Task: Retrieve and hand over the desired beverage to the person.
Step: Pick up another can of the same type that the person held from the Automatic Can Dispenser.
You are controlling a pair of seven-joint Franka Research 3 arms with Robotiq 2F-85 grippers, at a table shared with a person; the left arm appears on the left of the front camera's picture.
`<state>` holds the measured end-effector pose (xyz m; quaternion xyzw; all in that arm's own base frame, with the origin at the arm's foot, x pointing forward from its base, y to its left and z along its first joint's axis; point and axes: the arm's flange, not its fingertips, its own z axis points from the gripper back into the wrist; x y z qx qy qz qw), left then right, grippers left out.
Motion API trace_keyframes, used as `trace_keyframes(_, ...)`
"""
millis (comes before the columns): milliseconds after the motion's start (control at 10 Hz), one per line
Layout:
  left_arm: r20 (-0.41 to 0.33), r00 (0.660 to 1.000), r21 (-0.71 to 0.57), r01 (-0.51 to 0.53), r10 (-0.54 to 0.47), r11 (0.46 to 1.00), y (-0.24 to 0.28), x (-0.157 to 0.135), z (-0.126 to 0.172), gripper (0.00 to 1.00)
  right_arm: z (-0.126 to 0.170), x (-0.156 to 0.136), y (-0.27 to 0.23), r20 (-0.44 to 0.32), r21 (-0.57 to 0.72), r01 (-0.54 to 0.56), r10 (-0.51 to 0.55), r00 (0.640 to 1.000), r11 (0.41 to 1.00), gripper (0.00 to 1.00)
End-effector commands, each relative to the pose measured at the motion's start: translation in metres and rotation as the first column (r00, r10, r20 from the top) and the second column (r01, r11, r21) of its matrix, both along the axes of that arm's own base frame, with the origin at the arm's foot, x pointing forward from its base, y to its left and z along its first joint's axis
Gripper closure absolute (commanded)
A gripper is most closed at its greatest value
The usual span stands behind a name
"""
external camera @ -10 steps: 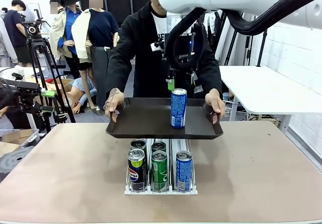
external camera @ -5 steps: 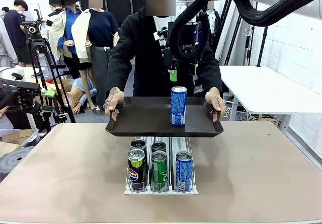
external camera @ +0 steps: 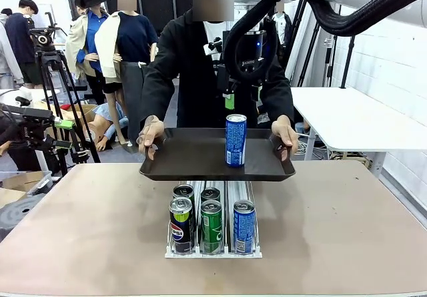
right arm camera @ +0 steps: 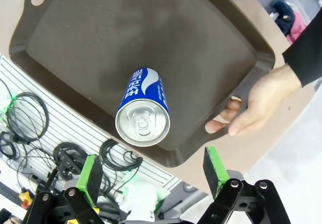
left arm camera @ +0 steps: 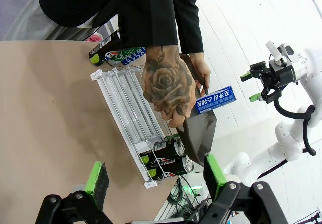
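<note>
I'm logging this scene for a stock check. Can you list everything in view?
table: one, tan, in front of the robot
rack: one, clear plastic, middle of the table
cans in the rack: five; dark, green and blue in front, two behind with colours unclear
tray: one, dark brown, held above the table's far edge
can on the tray: one, blue, upright
tripod: one, black, far left background
side table: one, white, far right
person: one, black jacket, far side
person's hands: two, one at each end of the tray
right tool: one, black with green pads, open, above the can on the tray
left tool: one, same colours, open, above the table
</note>
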<state>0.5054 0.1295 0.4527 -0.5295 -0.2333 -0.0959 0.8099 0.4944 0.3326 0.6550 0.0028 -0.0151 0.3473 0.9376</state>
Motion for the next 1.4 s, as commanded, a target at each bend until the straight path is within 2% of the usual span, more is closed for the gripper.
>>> trace_keyframes(0, 0.001, 1.000, 0.003, 0.002, -0.002, 1.000, 0.001, -0.001, 0.001, 0.00, 0.000, 0.000, 0.001, 0.000, 0.000, -0.002, 0.002, 1.000, 1.000, 0.00)
trace_keyframes(600, 0.001, 1.000, 0.003, 0.002, -0.002, 1.000, 0.001, -0.001, 0.001, 0.00, 0.000, 0.000, 0.000, 0.000, 0.000, 0.000, 0.000, 1.000, 1.000, 0.00)
trace_keyframes(800, 0.001, 1.000, 0.003, 0.002, -0.002, 1.000, 0.001, -0.001, 0.001, 0.00, 0.004, -0.004, -0.026, -0.082, 0.136, 0.009, 0.002, 0.997, 0.991, 0.00)
trace_keyframes(1000, 0.001, 1.000, 0.003, 0.002, -0.002, 1.000, 0.001, -0.001, 0.001, 0.00, 0.012, -0.016, -0.064, -0.108, 0.258, 0.047, -0.019, 0.994, 0.965, 0.00)
trace_keyframes(1300, 0.001, 1.000, 0.003, 0.002, -0.002, 1.000, 0.001, -0.001, 0.001, 0.00, -0.012, -0.013, -0.127, -0.183, 0.373, 0.170, -0.107, 0.977, 0.912, 0.00)
